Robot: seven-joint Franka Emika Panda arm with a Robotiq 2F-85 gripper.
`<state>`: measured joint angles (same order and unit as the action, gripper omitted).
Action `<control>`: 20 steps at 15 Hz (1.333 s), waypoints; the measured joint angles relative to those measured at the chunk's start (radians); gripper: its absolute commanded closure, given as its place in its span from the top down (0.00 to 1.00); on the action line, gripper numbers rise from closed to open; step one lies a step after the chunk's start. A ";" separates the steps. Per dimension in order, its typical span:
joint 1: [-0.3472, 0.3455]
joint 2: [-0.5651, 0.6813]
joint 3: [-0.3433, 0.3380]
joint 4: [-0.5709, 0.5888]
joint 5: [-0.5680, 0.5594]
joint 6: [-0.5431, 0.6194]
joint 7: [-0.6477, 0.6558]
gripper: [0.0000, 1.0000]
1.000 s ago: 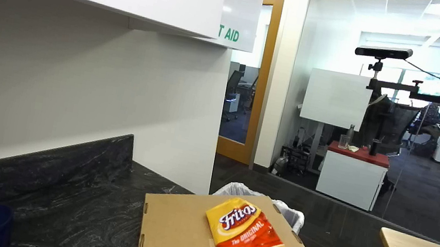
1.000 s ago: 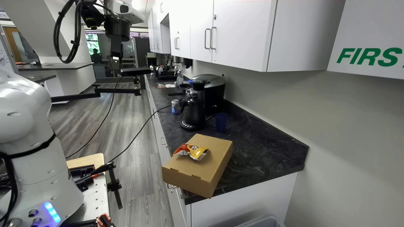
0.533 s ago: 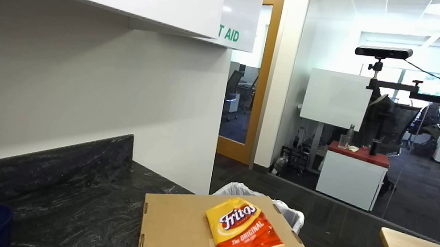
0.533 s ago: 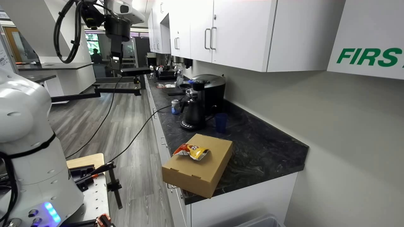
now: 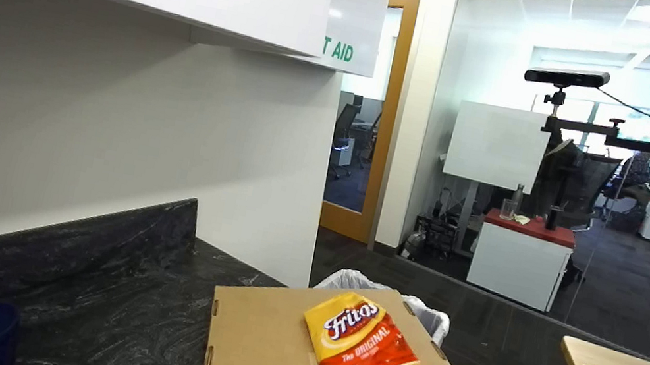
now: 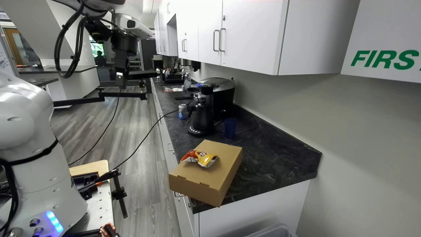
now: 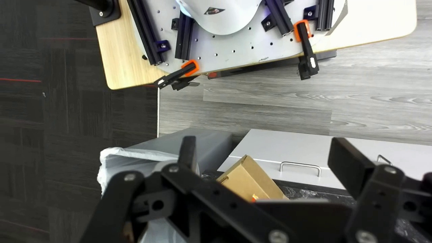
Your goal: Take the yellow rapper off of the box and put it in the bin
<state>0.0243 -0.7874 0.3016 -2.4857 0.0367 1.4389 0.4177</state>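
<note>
The wrapper is a yellow and red Fritos bag [image 5: 360, 342], lying on top of a brown cardboard box [image 5: 261, 338] at the counter's corner. In an exterior view the bag [image 6: 200, 158] lies across the box [image 6: 223, 161]. In the wrist view only a sliver of the bag [image 7: 254, 198] shows; my gripper hides the rest. The bin [image 5: 437, 326] has a white liner and stands on the floor beyond the box; its liner also shows in the wrist view [image 7: 113, 157]. My gripper [image 7: 265, 155] [image 6: 120, 80] is open and empty, high up and away from the box.
Wall cabinets [image 6: 250, 36] hang above the dark counter [image 6: 273, 164]. A blue cup [image 6: 230, 127], a black kettle [image 6: 202, 118] and a coffee machine stand behind the box. A camera on a black bar [image 5: 567, 77] stands near the arm. Clamps [image 7: 305, 50] stick out from the robot's table.
My gripper has moved down a little over the last half second. The bag, box and bin have not moved.
</note>
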 measured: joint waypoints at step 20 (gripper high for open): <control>-0.111 0.192 0.082 -0.275 -0.276 0.811 0.181 1.00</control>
<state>-0.0864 -0.5955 0.3831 -2.7608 -0.2394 2.2498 0.5991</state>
